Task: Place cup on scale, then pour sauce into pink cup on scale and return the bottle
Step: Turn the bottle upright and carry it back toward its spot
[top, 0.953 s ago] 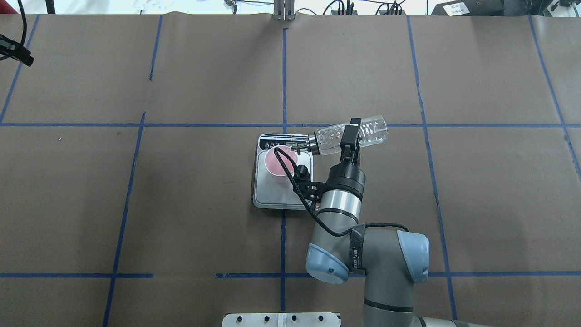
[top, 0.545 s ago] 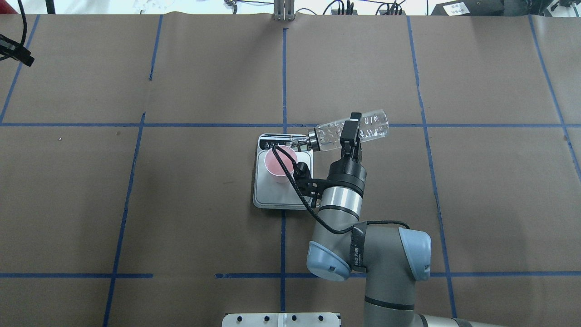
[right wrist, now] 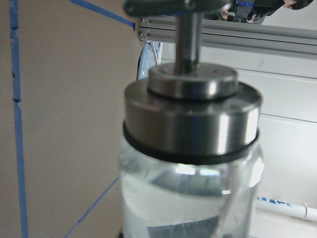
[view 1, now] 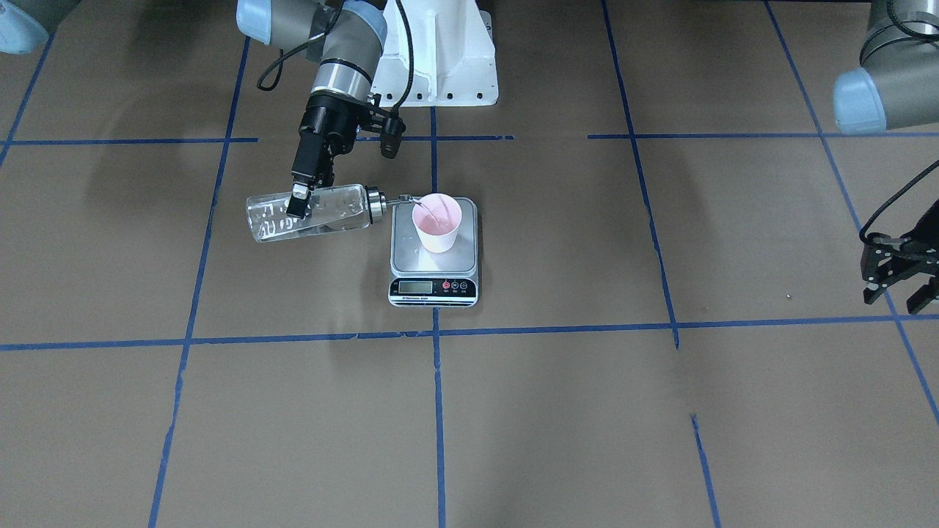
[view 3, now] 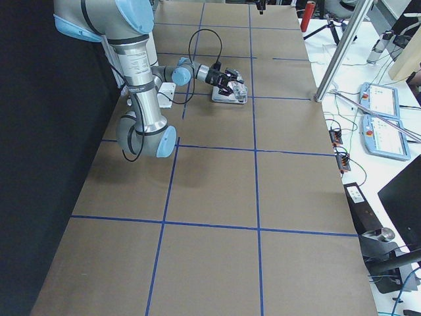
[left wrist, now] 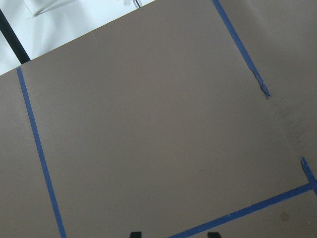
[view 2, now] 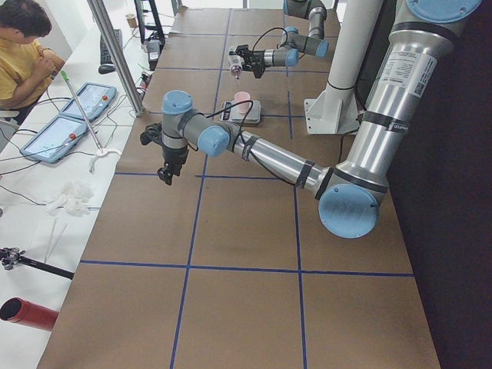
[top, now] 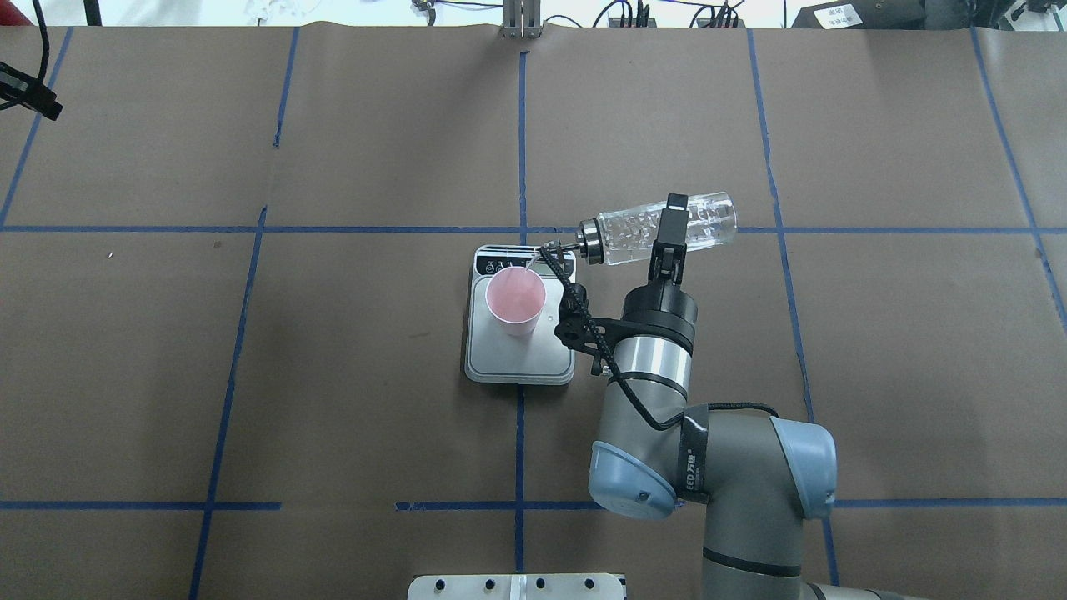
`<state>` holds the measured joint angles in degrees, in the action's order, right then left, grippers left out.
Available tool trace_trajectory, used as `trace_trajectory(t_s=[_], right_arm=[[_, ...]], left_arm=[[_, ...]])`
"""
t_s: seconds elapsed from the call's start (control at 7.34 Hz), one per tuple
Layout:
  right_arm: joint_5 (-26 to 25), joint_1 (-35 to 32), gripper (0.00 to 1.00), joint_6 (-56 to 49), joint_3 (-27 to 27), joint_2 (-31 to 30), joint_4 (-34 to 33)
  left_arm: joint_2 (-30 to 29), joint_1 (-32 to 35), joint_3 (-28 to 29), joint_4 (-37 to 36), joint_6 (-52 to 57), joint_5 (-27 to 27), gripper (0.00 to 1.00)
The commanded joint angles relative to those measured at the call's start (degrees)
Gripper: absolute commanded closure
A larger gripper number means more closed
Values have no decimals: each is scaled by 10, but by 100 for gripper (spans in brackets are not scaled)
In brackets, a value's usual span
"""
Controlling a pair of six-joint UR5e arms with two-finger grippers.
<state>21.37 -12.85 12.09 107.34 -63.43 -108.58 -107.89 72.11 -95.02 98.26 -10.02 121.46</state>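
A pink cup stands upright on the silver scale, toward the end with the display. My right gripper is shut on the clear glass bottle, which lies almost level above the table to the right of the scale. Its silver spout points at the cup's rim. In the front-facing view the bottle hangs left of the cup, and a thin thread of clear sauce seems to run into the cup. The right wrist view is filled by the bottle's cap. My left gripper hangs open far off.
Blue tape lines divide the brown table cover. The robot's white base stands behind the scale. In the exterior left view a person sits by tablets on a side bench beyond the table edge.
The right arm has risen a little with the bottle. The spout has edged slightly away from the cup's rim. Cup, scale and left arm have not moved.
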Motion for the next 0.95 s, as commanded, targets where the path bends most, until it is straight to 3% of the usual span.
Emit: trace_trajectory(t_s=[0.0, 0.14, 0.27, 0.54, 0.68, 0.82], right_arm=[[22, 1, 100, 205, 4, -15, 9], [46, 7, 100, 349, 4, -33, 54], [110, 5, 100, 426, 4, -44, 151], [139, -9, 100, 451, 2, -128, 348], [139, -12, 100, 495, 1, -154, 395], [140, -21, 100, 598, 2, -160, 398]], left_arm=[[0, 0, -1, -1, 0, -2, 45], [0, 0, -1, 0, 0, -3, 45], [0, 0, -1, -1, 0, -2, 45], [0, 0, 1, -1, -1, -1, 45], [0, -1, 2, 0, -2, -1, 45], [0, -1, 2, 0, -2, -1, 45]])
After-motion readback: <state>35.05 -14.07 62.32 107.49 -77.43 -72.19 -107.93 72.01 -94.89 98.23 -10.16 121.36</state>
